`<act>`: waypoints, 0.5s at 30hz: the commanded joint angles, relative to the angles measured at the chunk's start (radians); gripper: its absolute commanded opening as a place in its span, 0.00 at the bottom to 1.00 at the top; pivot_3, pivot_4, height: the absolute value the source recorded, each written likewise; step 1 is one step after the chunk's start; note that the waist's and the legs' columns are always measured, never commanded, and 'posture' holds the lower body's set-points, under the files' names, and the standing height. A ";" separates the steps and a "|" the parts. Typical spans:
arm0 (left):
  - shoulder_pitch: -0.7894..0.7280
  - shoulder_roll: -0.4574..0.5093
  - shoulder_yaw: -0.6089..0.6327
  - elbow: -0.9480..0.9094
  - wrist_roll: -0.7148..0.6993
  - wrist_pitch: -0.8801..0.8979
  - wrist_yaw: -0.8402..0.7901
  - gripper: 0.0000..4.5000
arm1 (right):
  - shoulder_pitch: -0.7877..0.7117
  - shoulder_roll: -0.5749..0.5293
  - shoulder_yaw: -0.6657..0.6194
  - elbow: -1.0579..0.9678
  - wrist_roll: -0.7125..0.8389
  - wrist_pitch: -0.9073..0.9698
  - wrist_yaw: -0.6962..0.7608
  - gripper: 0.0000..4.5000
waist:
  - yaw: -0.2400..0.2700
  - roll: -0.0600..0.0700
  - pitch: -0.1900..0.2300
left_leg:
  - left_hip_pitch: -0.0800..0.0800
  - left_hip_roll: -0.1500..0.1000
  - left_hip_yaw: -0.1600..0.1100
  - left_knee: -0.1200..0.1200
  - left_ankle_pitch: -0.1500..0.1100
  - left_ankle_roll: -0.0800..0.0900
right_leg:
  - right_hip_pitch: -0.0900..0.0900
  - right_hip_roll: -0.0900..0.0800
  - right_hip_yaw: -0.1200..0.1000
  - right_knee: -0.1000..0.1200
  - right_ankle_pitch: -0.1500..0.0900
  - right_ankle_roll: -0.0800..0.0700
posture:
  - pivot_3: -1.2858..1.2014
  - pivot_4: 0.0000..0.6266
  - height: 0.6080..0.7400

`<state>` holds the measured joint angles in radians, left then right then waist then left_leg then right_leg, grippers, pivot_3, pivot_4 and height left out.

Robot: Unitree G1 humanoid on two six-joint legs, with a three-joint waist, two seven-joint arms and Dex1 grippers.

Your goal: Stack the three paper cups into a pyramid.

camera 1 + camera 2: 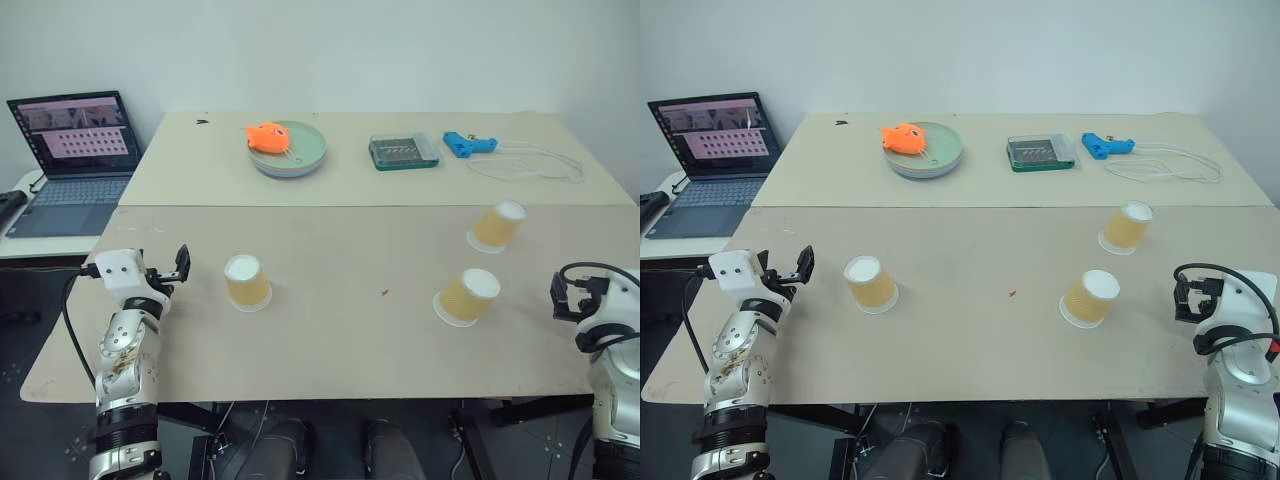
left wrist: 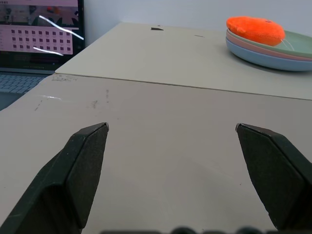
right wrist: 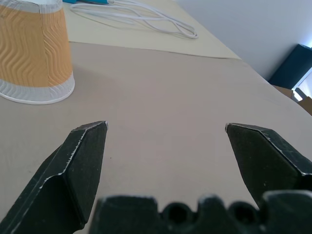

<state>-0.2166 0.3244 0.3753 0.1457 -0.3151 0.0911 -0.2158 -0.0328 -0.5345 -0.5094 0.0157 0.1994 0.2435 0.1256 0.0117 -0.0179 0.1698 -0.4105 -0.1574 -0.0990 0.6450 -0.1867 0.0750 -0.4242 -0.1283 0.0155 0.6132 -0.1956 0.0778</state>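
nothing stacked yet; i see three tan-orange tapered paper cups upside down, well apart, at nine [image 1: 247, 282], two [image 1: 496, 226] and three o'clock [image 1: 467, 297]; left gripper [image 2: 171, 127] and right gripper [image 3: 165, 126] gape wide, empty

Matt beige board on the table [image 1: 330, 330], wavy-embossed tan paper on the three paper cups [image 1: 247, 283] with smooth white bases, dull black plastic fingers [image 2: 83, 170], glossy pastel plates [image 1: 300, 160] under a fuzzy orange plush toy [image 1: 266, 137].

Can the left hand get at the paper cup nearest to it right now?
Probably yes: the open left hand sits beside the upside-down paper cup, with bare table between them.
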 commanded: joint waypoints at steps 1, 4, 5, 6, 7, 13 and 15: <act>-0.024 0.016 0.024 -0.004 -0.009 -0.019 0.002 0.99 | -0.018 -0.004 -0.009 -0.013 -0.006 -0.014 -0.007 1.00 | 0.000 0.000 0.000 | 0.000 0.000 0.000 0.000 0.000 0.000 | 0.000 0.000 0.000 0.000 0.000 0.000 | 0.52 0.24 0.92; -0.096 0.021 0.058 0.008 -0.061 0.015 0.023 0.99 | -0.029 -0.004 0.002 -0.006 -0.012 -0.011 -0.008 1.00 | 0.001 0.000 0.000 | 0.000 0.000 0.000 0.000 0.000 0.000 | 0.000 0.000 0.000 0.000 0.000 0.000 | 0.52 0.24 0.92; -0.116 0.023 0.061 0.002 -0.073 0.026 0.022 0.99 | -0.030 -0.005 0.004 -0.004 -0.013 -0.011 -0.008 1.00 | 0.001 0.000 0.000 | 0.000 0.000 0.000 0.000 0.000 0.000 | 0.000 0.000 0.000 0.000 0.000 0.000 | 0.52 0.24 0.92; -0.139 0.027 0.064 -0.010 -0.093 0.045 0.016 0.99 | -0.032 -0.005 0.006 -0.002 -0.015 -0.011 -0.007 1.00 | 0.001 0.000 0.000 | 0.000 0.000 0.000 0.000 0.000 0.000 | 0.000 0.000 -0.001 0.000 0.000 0.000 | 0.52 0.24 0.92; -0.172 0.035 0.065 -0.040 -0.131 0.080 0.000 0.99 | -0.034 -0.006 0.007 0.001 -0.016 -0.012 -0.007 1.00 | 0.001 0.000 0.000 | 0.000 0.000 0.000 0.000 0.000 -0.001 | 0.000 0.000 -0.001 0.000 0.000 0.000 | 0.52 0.24 0.92; -0.219 0.116 -0.035 -0.319 -0.352 0.320 -0.189 0.99 | -0.039 -0.008 0.010 0.005 -0.020 -0.008 -0.008 1.00 | -0.001 0.000 0.000 | -0.001 0.000 0.000 0.000 0.000 0.000 | 0.000 0.000 -0.001 0.000 0.003 -0.004 | 0.52 0.24 0.92; -0.180 0.177 -0.109 -0.450 -0.441 0.426 -0.302 0.99 | -0.040 -0.007 0.010 0.005 -0.021 -0.007 -0.007 1.00 | -0.002 0.000 0.000 | -0.002 -0.001 0.000 0.000 0.000 0.000 | -0.001 0.000 0.000 0.000 0.005 -0.007 | 0.52 0.24 0.92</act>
<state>-0.4202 0.4561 0.3288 -0.1665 -0.6687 0.4325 -0.4106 -0.0650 -0.5335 -0.4811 0.0378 0.1802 0.2436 0.1251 0.0097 -0.0178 0.1697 -0.4122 -0.1585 -0.0993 0.6442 -0.1869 0.0755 -0.4253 -0.1283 0.0154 0.6130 -0.1910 0.0703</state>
